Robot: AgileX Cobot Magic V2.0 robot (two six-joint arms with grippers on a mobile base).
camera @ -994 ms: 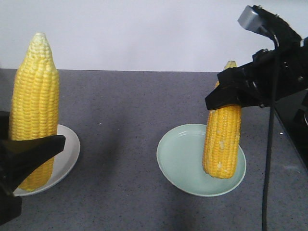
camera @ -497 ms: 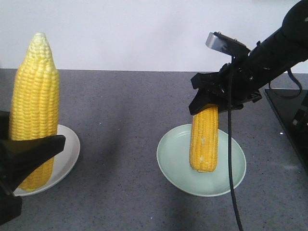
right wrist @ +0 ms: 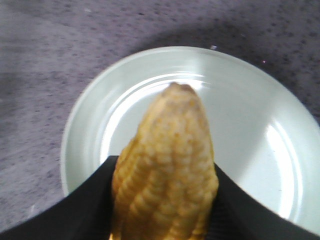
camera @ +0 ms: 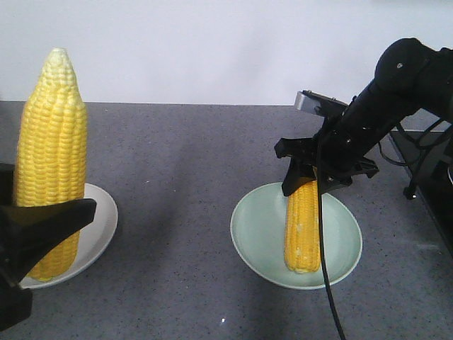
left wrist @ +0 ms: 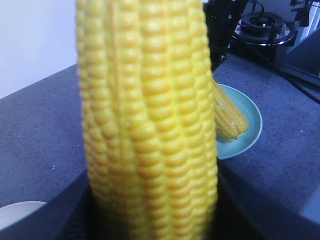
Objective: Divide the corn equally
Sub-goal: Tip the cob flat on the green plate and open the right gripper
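Your right end effector (camera: 306,185) is clamped on the corn (camera: 302,230) over the green plate (camera: 258,234); release too early and it may roll off.

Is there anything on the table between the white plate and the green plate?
No. In the front view, only bare grey tabletop lies between the white plate and the green plate. Each plate has a corn cob held over it.

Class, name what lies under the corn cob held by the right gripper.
A pale green plate on the grey table lies under the cob; the plate's surface directly beneath it is hidden.
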